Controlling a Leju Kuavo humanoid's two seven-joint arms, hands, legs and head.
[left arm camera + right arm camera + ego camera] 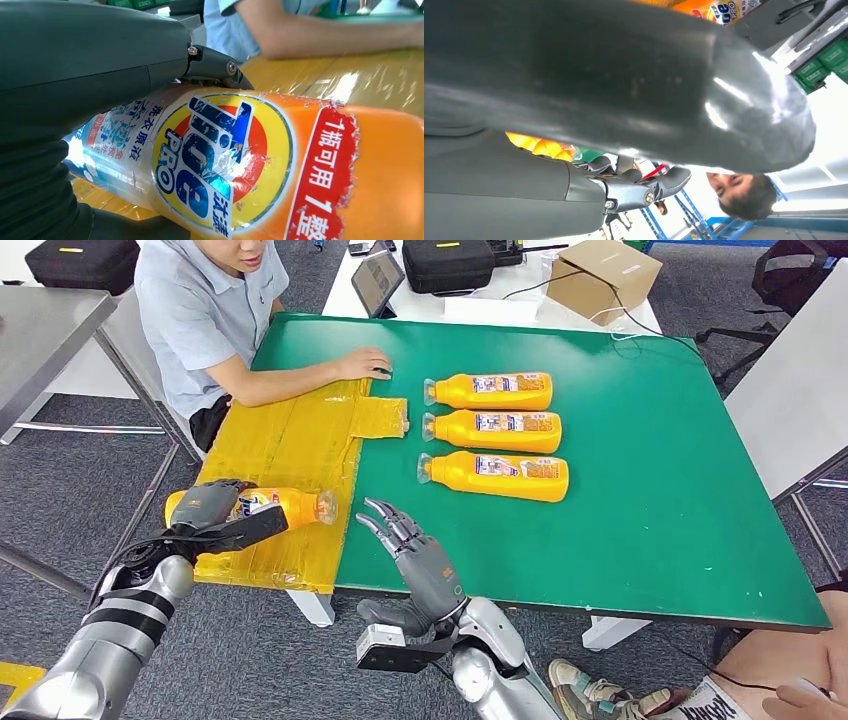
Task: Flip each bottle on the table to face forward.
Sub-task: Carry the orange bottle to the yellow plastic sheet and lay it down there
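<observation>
My left hand grips an orange detergent bottle lying sideways over the front of the yellow mat, cap towards the green table. In the left wrist view the bottle shows its round blue-and-yellow front logo under my left hand. My right hand hovers with fingers spread and empty at the table's front edge, just right of the held bottle; the right wrist view shows that hand close up. Three more orange bottles lie in a row on the green table, caps pointing left, small printed labels up.
A person sits at the far left corner with a hand resting on the mat's far edge. Behind the table stand a tablet, a black bag and a cardboard box. Another person's shoe is near the front right.
</observation>
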